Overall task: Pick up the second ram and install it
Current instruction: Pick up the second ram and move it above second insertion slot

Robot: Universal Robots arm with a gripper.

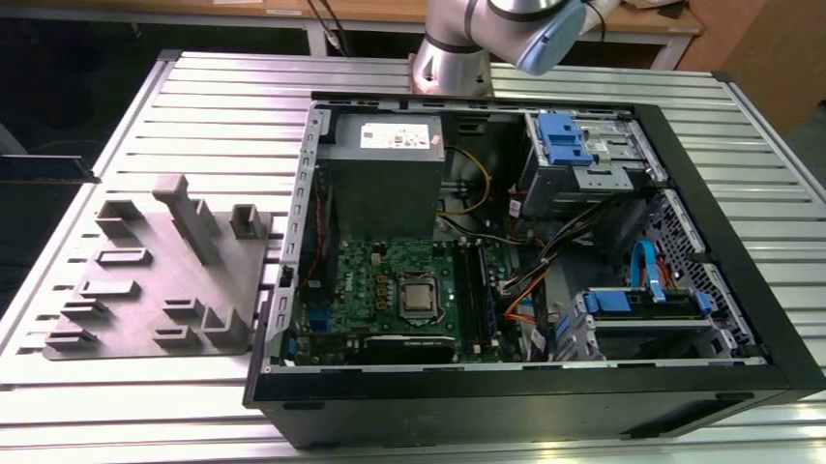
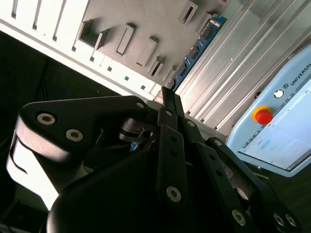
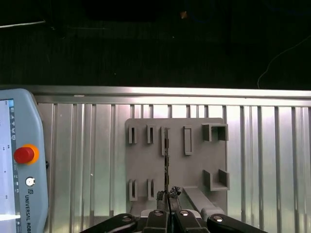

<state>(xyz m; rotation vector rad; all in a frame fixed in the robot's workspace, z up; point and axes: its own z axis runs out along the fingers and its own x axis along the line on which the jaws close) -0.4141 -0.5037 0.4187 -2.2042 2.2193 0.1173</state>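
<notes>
In both wrist views my gripper point(image 3: 168, 195) point(image 2: 167, 92) is shut on one end of the second ram point(image 3: 166, 160) point(image 2: 198, 51). The ram is a thin stick with a blue board face. It reaches out from the fingertips over the grey fixture block point(image 3: 194, 165) point(image 2: 121, 19) point(image 1: 142, 290), well above it. The first wrist view sees the stick edge-on, in line with the block's middle slots. In the exterior view the open computer case point(image 1: 722, 319) lies to the fixture's right, with the green motherboard point(image 1: 387, 290) and its long dark memory slots point(image 1: 481, 300) inside.
A teach pendant point(image 3: 19, 170) point(image 2: 277, 131) with a red stop button lies on the slatted metal table point(image 1: 220, 97) beside the fixture. The case holds a power supply point(image 1: 383, 174), cables and blue-latched drive cages point(image 1: 581, 155). The arm's base point(image 1: 452, 58) stands behind the case.
</notes>
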